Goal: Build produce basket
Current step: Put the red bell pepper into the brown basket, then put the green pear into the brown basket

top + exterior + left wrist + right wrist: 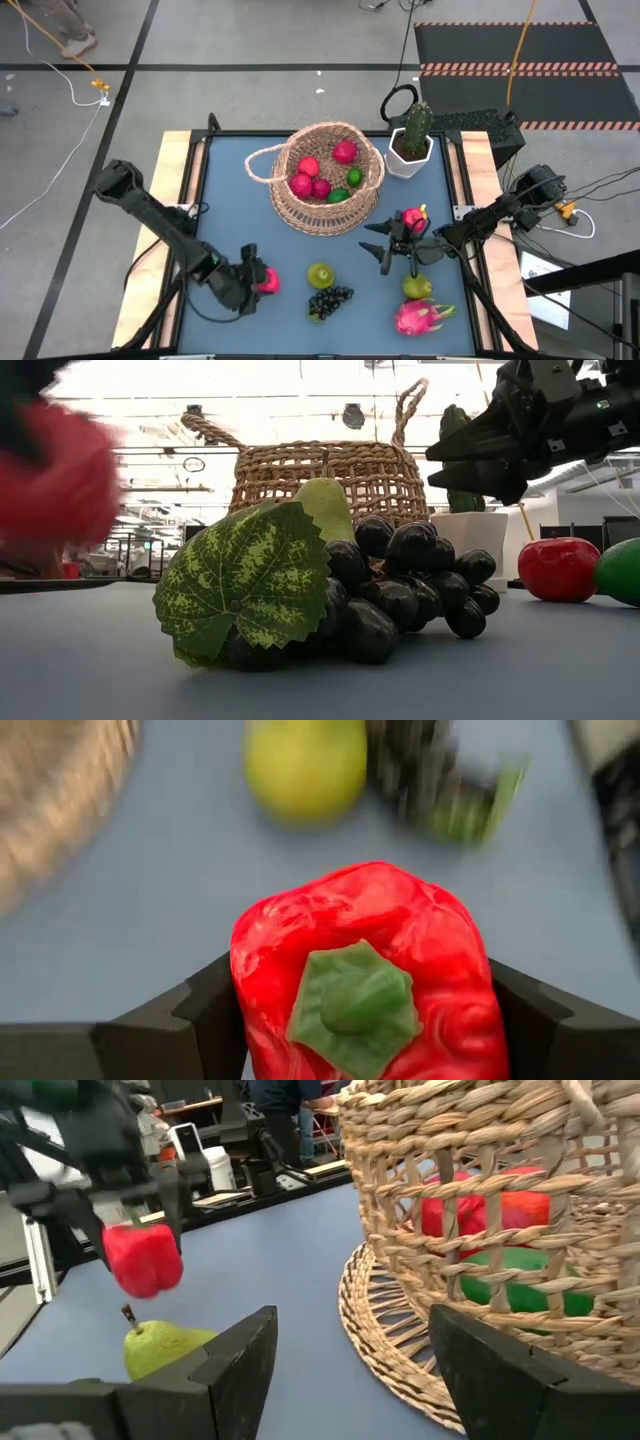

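Observation:
The tan wicker basket (325, 178) stands on its flared base at the table's far middle, with red fruits and two green limes inside. My left gripper (260, 280) is near the table's near left and is shut on a red toy fruit (365, 970) that has a green leafy cap. My right gripper (387, 247) is open and empty. It hovers right of the basket, beside a red apple (412, 218). Lying on the table are a pear (320, 275), dark grapes (330, 300), a second pear (418, 287) and a pink dragon fruit (420, 317). My left gripper pinches the red fruit by its two opposite sides (250, 985), one dark finger (205, 1015) on each. The fruit's green cap faces the wrist. The gripper comes from above, slanting in from the table's left. The fruit (143, 1258) hangs below the fingers, lifted clear of the table.
A green cactus in a white pot (412, 145) stands right of the basket at the far edge. The blue mat (230, 190) is bare between the basket and my left gripper. In the low view the grapes (400, 590) and their leaf fill the foreground before the basket (330, 475).

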